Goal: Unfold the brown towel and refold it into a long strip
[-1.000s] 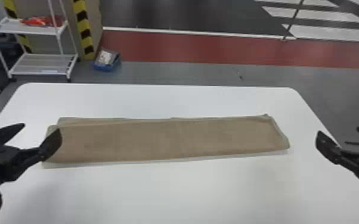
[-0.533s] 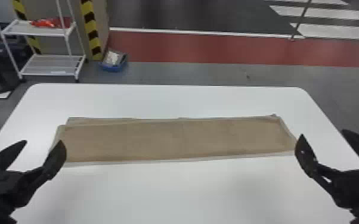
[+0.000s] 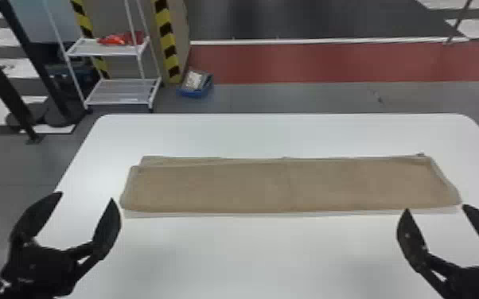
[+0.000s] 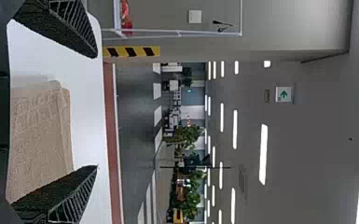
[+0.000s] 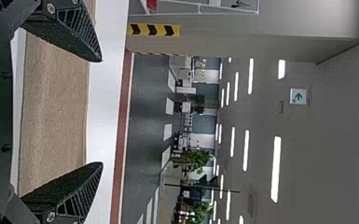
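The brown towel [image 3: 290, 187] lies flat across the white table as a long folded strip, its layers slightly offset at the edges. Off its left end, nearer the table's front, is my left gripper [image 3: 86, 195], open and empty. My right gripper [image 3: 435, 206] is open near the towel's front right corner, holding nothing. In the left wrist view the towel [image 4: 39, 135] shows beyond the spread fingers of my left gripper [image 4: 97, 112]. The right wrist view has the towel [image 5: 56, 112] behind the parted fingers of my right gripper [image 5: 102, 112].
The white table [image 3: 274, 133] has bare surface behind and in front of the towel. Past its back left corner stand a white shelf rack [image 3: 121, 91] and a blue bin [image 3: 196, 84] on the floor. Black posts [image 3: 8, 83] rise at the far left.
The head view has shifted, so the table and background sit farther right in it. My right gripper has moved left relative to the towel, close to its right end. Both grippers stay open.
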You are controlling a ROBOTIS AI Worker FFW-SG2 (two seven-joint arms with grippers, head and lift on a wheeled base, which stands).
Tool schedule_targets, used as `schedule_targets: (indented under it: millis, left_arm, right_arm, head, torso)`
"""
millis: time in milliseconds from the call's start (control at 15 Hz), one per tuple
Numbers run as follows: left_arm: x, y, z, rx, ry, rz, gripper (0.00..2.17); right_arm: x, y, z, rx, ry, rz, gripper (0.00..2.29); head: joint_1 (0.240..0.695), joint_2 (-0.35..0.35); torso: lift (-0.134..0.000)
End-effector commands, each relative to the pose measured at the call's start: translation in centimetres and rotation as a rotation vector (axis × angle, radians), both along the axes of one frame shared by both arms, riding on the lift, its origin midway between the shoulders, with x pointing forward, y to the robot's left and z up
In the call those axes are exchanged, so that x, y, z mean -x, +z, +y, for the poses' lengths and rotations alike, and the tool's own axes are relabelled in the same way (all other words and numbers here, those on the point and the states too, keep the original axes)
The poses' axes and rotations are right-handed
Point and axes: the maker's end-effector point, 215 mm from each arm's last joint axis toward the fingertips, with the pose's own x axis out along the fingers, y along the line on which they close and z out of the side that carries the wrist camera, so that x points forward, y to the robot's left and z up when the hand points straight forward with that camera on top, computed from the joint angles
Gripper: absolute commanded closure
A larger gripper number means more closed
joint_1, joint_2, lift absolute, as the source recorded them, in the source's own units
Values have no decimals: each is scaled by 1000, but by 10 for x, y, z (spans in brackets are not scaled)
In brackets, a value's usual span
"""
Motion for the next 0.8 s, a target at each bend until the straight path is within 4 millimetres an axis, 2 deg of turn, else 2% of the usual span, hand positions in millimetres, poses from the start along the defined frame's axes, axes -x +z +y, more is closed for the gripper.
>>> schedule_targets:
  millis: [0, 733]
  left_arm:
    - [6, 2, -10, -18, 10, -13, 22]
    - [13, -2, -18, -30, 35, -18, 22]
  right_arm:
    - [1, 1, 9, -17, 9, 1, 97]
    - [0, -12, 22, -43, 27, 62, 97]
  head:
    - [695, 62]
    - [695, 73]
  torso:
    - [-123]
    - [-123]
